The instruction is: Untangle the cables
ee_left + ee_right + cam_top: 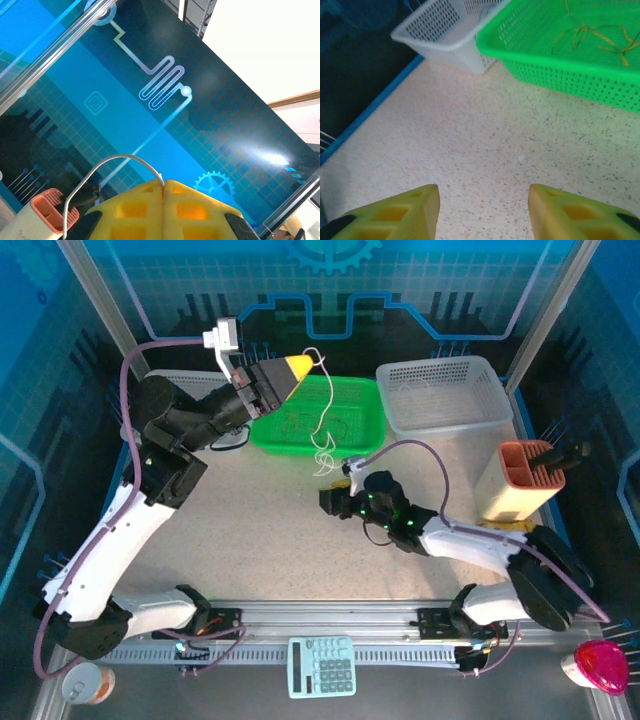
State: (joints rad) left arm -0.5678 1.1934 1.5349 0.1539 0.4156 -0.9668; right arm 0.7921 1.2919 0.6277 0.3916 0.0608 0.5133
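Observation:
My left gripper is raised above the left end of the green basket, its yellow fingers shut on a thin whitish cable. The cable hangs down in curls to the basket's front rim. In the left wrist view the same cable arcs out of the closed left gripper. Several thin yellowish cables lie on the floor of the green basket. My right gripper is low over the table just in front of the basket. In the right wrist view, my right gripper stands open with bare table between the fingers.
A white basket stands to the right of the green one, and another to its left, seen as the white basket in the right wrist view. An orange-topped holder stands at the right. A calculator, a can and a pink object sit at the near edge.

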